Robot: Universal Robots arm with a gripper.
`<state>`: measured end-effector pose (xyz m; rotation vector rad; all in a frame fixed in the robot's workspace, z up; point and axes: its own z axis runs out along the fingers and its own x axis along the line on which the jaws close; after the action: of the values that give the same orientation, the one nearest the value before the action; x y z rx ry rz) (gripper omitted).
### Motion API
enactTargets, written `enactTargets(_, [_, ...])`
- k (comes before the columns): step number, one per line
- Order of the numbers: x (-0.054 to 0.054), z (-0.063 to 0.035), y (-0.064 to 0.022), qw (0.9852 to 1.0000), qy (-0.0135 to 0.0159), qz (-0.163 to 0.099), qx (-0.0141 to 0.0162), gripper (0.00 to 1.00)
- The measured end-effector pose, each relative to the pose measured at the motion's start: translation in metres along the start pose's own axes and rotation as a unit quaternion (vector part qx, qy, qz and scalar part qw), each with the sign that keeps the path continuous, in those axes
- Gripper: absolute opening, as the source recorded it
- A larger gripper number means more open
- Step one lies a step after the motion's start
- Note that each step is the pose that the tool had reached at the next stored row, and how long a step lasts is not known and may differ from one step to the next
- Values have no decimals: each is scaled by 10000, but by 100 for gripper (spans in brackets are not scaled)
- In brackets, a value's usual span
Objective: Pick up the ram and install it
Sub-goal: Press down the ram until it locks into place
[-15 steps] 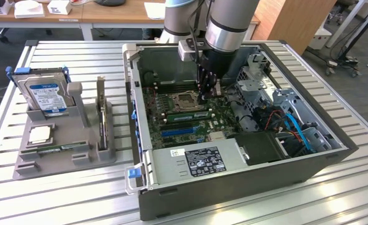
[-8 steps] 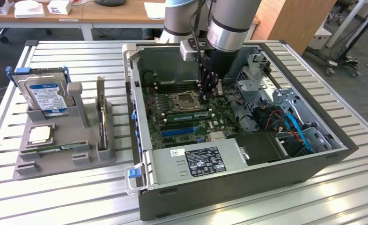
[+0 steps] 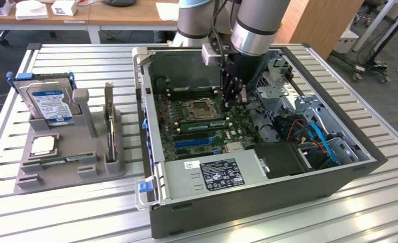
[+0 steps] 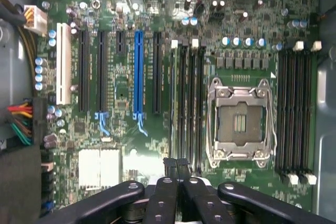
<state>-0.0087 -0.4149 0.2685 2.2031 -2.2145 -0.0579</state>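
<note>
**Operator:** Report the position of the ram.

**Technician:** A green stick, judged to be the ram [image 3: 200, 124], stands on its long edge in a memory slot of the motherboard [image 3: 216, 132]. That slot belongs to the bank between the CPU socket [image 3: 200, 107] and the blue expansion slot [image 3: 192, 142]. In the wrist view the ram [image 4: 173, 103] appears edge-on, as a thin line in the slot of that bank farthest from the socket. Latch engagement cannot be confirmed. A similar stick [image 3: 67, 159] stands on its long edge in the gray holder [image 3: 64, 174], near the tabletop [image 3: 84, 212] edge at the exterior view's left.

**Operator:** Report the state of the pincer.

**Technician:** The pincer [image 3: 236, 98] is inside the open computer case [image 3: 253, 202], above the motherboard and close to the socket. Its fingers [image 4: 170, 171] are pressed together with nothing between them. In the wrist view the tips sit over one end of the slot bank. Contact with the ram cannot be confirmed.

**Operator:** State the handling characteristics.

**Technician:** The ram is judged to be light, thin and stiff along its length, but brittle. Its faces are smooth and offer little friction. The chips and the contact edge are fragile.

- **Grip location:** across the two flat faces at the middle of the upper long edge, or at the short ends.
- **Keep clear of:** the contact edge.
- **Load direction:** in line with the slot only. Side load may crack the board or strain the slot.
</note>
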Motion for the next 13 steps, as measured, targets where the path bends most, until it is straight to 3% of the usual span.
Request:
enactTargets(6, [-1, -4, -107, 10000, -3, 0, 0, 10])
enactTargets(13, [-1, -5, -117, 10000, -3, 0, 0, 10])
